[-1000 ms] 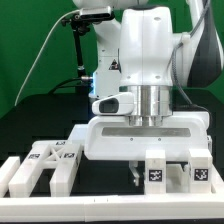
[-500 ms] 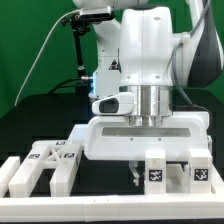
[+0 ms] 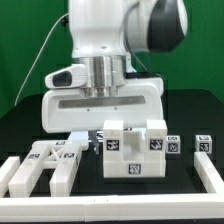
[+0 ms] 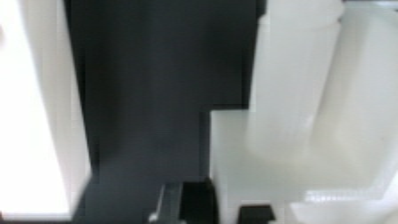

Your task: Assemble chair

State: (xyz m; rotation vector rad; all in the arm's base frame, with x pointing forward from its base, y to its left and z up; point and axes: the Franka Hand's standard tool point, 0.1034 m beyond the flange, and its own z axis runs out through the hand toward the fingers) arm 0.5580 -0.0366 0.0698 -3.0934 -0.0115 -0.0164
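At the front edge, the white border rail (image 3: pixel 14 178) bounds the black table (image 3: pixel 25 120). Just behind it, on the exterior view's left, tagged leg parts (image 3: pixel 50 160) lie bunched together. In the centre stands the tagged chair block (image 3: pixel 130 152), pinched between the fingertips of the gripper (image 4: pixel 217 207). Small cubes (image 3: pixel 172 145) sit on the exterior view's right. The arm (image 3: pixel 110 35) looms behind.

Black table (image 3: pixel 20 125) with white border rail (image 3: pixel 15 178), green backdrop (image 3: pixel 25 30)
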